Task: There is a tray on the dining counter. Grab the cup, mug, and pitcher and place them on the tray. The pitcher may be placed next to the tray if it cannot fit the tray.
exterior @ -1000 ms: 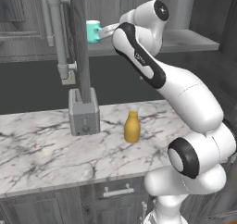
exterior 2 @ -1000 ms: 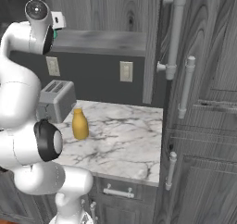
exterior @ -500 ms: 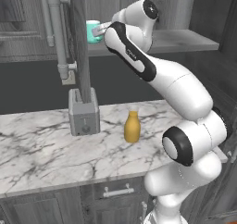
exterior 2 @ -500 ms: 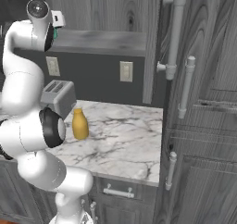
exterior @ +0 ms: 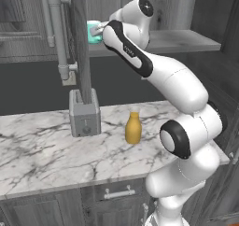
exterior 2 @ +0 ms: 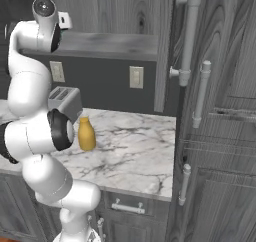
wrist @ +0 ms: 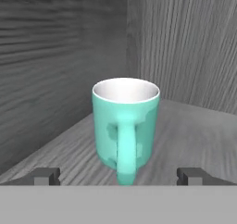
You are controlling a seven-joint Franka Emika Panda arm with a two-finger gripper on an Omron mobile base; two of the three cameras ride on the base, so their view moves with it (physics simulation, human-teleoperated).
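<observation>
In the left base view we see the arm rise from the lower right, bend at a dark elbow joint and stretch up and to the left, so that the hand (exterior: 98, 31) sits level with a grey wooden shelf (exterior: 186, 42) high above the table (exterior: 46, 150). The hand points sideways along the shelf, right up against the teal mug (exterior: 92, 32), which stands on the shelf and is partly hidden behind a dark vertical panel. Below, the mustard-yellow pitcher (exterior: 133, 128) stands upright on the marble table, just beside a grey toaster (exterior: 84, 113). In the right base view we see the arm climb the left edge, its topmost joint level with the shelf (exterior 2: 115, 43); the pitcher (exterior 2: 86, 133) stands near the toaster (exterior 2: 64, 102), just to the right of the arm. In the hand view the mug (wrist: 125, 128) stands upright in the shelf corner, handle turned towards us. The two dark fingertips (wrist: 44, 176) stand wide apart, one to each side of the mug and clear of it, so we read the hand (wrist: 119, 177) as fully open and holding nothing.
</observation>
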